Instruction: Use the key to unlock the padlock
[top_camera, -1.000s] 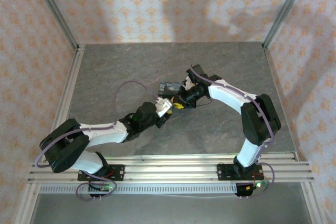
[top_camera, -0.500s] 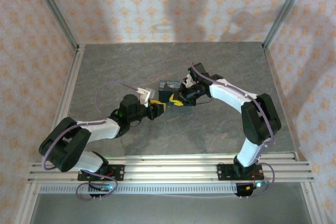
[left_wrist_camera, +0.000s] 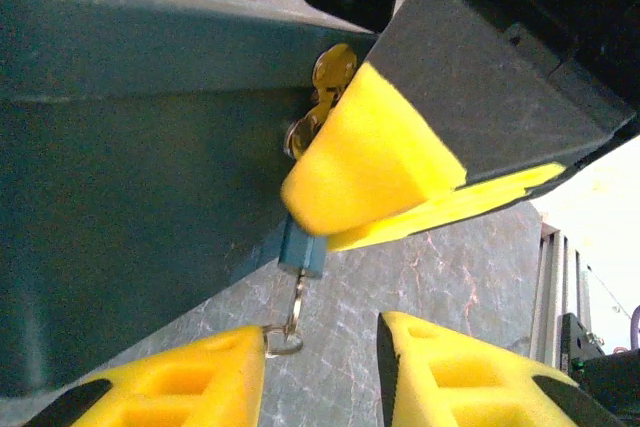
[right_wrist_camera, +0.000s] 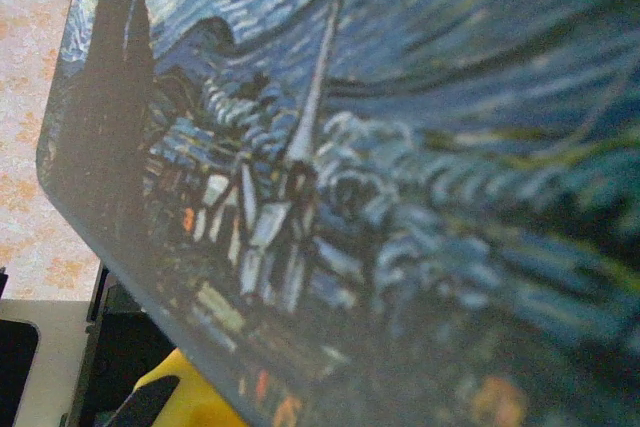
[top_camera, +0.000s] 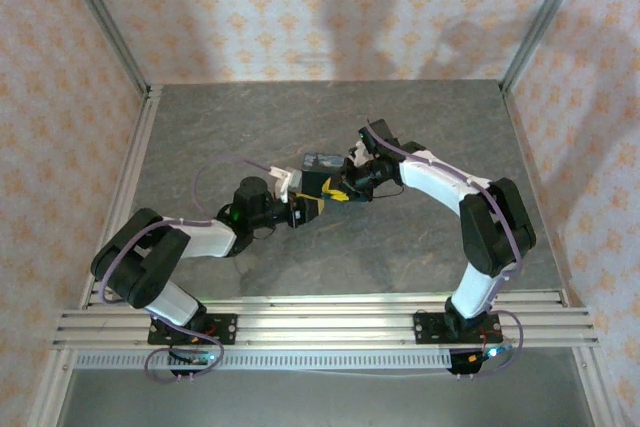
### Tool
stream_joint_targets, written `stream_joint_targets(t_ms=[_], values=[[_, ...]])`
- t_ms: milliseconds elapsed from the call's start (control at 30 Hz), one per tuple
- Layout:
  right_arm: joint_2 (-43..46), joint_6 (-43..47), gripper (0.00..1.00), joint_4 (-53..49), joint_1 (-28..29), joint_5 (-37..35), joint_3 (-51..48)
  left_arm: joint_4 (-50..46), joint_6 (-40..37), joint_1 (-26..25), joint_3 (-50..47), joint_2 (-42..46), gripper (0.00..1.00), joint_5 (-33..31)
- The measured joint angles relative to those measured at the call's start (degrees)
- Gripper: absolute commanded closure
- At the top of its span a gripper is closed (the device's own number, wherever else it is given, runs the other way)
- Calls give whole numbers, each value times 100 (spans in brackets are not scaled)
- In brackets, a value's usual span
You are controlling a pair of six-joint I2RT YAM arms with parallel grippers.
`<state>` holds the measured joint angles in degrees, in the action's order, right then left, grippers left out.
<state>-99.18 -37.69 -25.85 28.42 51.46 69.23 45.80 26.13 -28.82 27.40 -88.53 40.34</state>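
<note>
At mid-worktop [top_camera: 400, 127], the right gripper [top_camera: 338, 193] clamps the padlock [left_wrist_camera: 130, 207]. The key [left_wrist_camera: 300, 249] protrudes from the padlock's edge. The left gripper [left_wrist_camera: 322, 367] is parted beside the key's ring [left_wrist_camera: 285, 339]. Closing off-centre may pinch just the ring, so the key would not turn.

Padlock [top_camera: 320, 165]: one. Key [left_wrist_camera: 300, 250]: one. Left end effector [top_camera: 307, 206], right end effector [top_camera: 338, 194]: two.

Table [top_camera: 250, 117]: grey marbled slab. Walls [top_camera: 300, 7]: peach paper, orange floral repeat, on left, far and right sides. Posts [top_camera: 100, 17]: aluminium, at both far corners. Rails [top_camera: 330, 312]: aluminium, along near edge. Shadows [top_camera: 350, 17]: soft, on far wall.
</note>
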Motion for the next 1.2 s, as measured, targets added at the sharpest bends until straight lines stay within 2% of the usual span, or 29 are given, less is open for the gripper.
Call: stream_joint_targets(t_ms=[167,300,400,533,567,800,967,1200], values=[[0,-22,100,46,0,4,-2,0,-2,0,173,-234,79,87],[0,-42,100,57,0,20,-2,-9,-31,13,219,-348,100,96],[0,-61,100,72,-15,24,-4,-31,-118,35,236,-345,100,79],[0,-90,85,85,-15,15,-4,-190,-315,31,245,-247,100,-52],[0,-114,78,98,-15,17,-4,-243,-356,24,243,-205,100,-85],[4,-308,58,249,-15,-2,-20,-358,-483,-17,223,-149,100,-282],[28,-409,53,323,-15,-48,-98,-365,-503,-85,208,-151,100,-391],[83,-433,52,413,-15,-107,-205,-365,-501,-197,208,-151,100,-529]])
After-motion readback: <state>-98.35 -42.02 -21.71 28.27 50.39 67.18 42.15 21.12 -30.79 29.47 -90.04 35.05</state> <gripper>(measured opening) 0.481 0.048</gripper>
